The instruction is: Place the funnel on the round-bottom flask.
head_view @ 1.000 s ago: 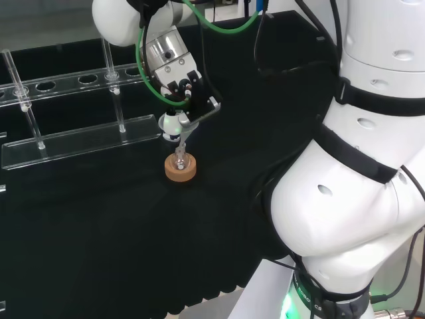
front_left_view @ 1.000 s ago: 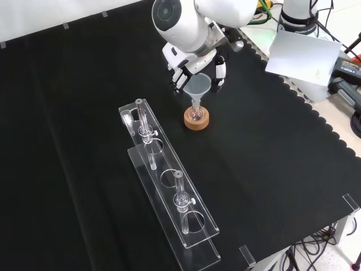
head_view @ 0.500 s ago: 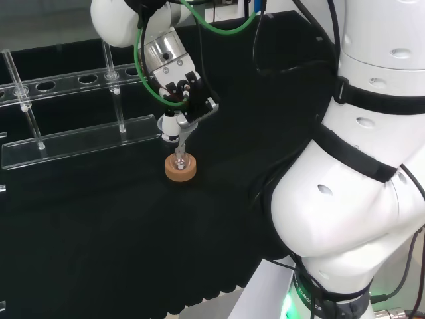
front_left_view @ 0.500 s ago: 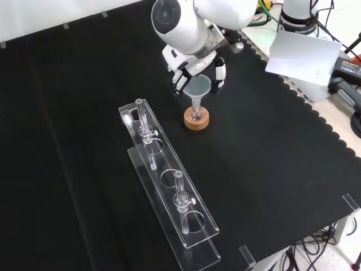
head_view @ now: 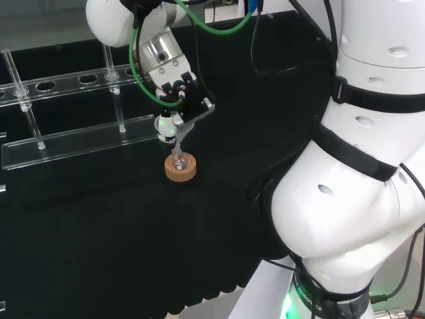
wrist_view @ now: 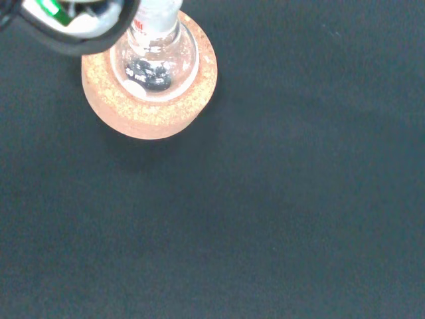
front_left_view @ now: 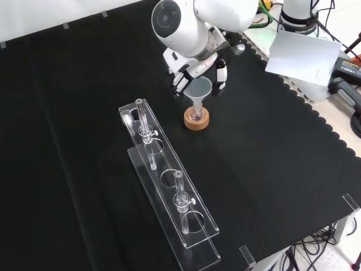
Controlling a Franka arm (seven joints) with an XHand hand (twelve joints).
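A small round-bottom flask [front_left_view: 196,115] stands in a cork ring [front_left_view: 196,121] on the black cloth. The clear funnel [front_left_view: 198,89] is above it, its stem down in the flask's neck. My hand [front_left_view: 181,79] is right over it, fingers curled at the funnel's cone on both sides. In the head view the hand [head_view: 178,90] holds the funnel [head_view: 170,127] tilted above the flask [head_view: 178,160] and cork ring [head_view: 180,170]. The wrist view looks down on the flask [wrist_view: 154,61] in its cork ring [wrist_view: 143,116], with a blurred part of the hand [wrist_view: 73,30] beside it.
A clear rack [front_left_view: 169,189] with upright glass tubes lies in front of the flask in the front view; in the head view this rack [head_view: 73,139] is to the left. The arm's white links [head_view: 358,166] stand at the head view's right.
The hand has shifted slightly left in the head view, taking the funnel's cone with it. The stem stays in the flask's neck; flask and cork ring have not moved.
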